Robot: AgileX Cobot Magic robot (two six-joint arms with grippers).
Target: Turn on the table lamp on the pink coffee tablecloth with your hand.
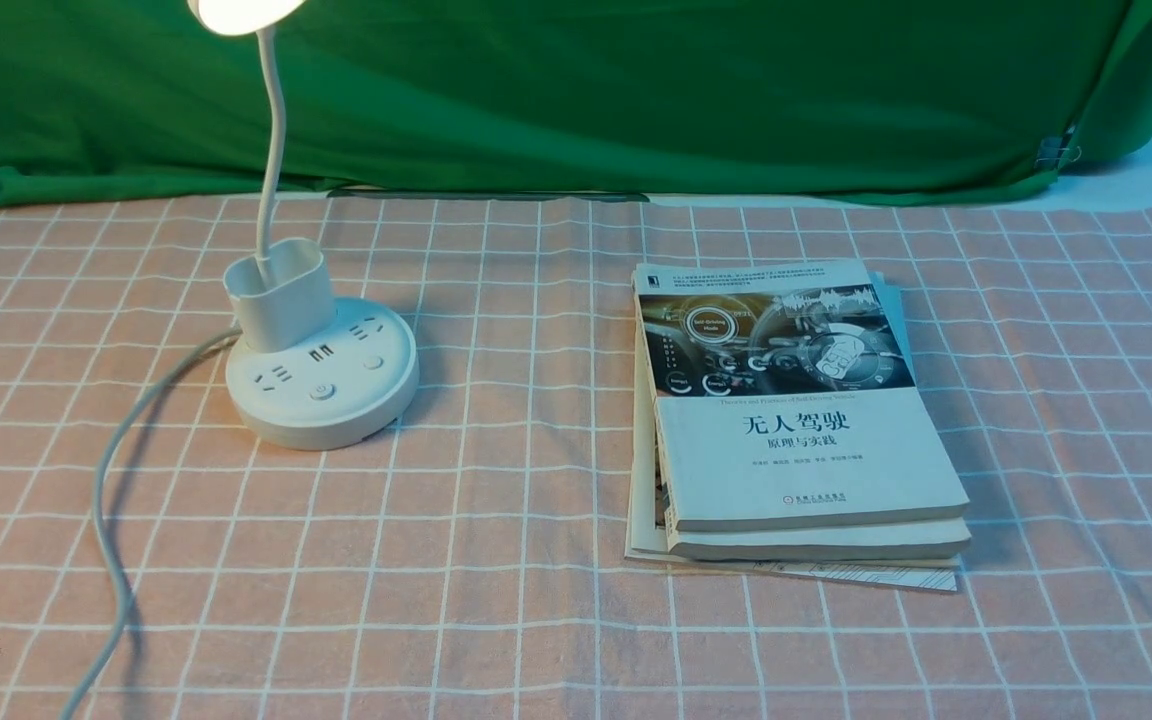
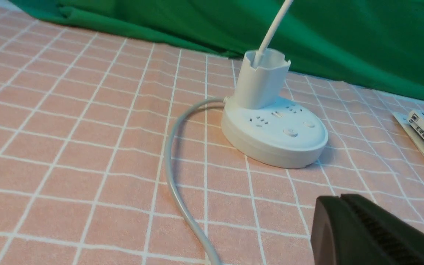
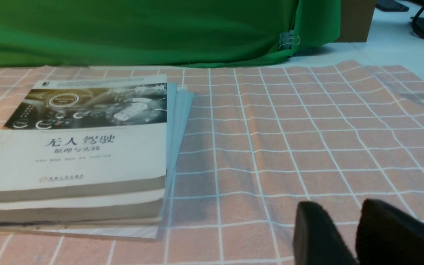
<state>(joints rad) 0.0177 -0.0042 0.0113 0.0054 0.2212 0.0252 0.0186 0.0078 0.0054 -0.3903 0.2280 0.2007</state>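
A green cloth (image 1: 576, 90) hangs across the back, its lower edge lying along the far side of the pink cloth (image 1: 496, 560), which is crossed by thin white lines and covers the worktop from side to side. Right of centre on the pink cloth lies a stack of books (image 1: 796, 440), the top one pale with a dark picture and Chinese lettering.

The lamp (image 1: 321, 375) stands on the left half of the pink cloth, well apart from the books. Its round white base sits flat, and its thin neck rises out of an oval cup. Its head (image 1: 236, 12) glows brightly at the top edge of the front view. A grey cord (image 1: 111, 480) leaves the left side of the base and curves toward the near edge.

The left claw (image 2: 341, 200) hovers low over the cloth, near the cord and well short of the lamp, with its fingers pressed together along a thin seam. The right claw (image 3: 339, 211) is low over bare cloth beside the books, narrowly parted, with cloth showing between its fingers.

Two round buttons (image 1: 322, 392) sit on the front of the base.
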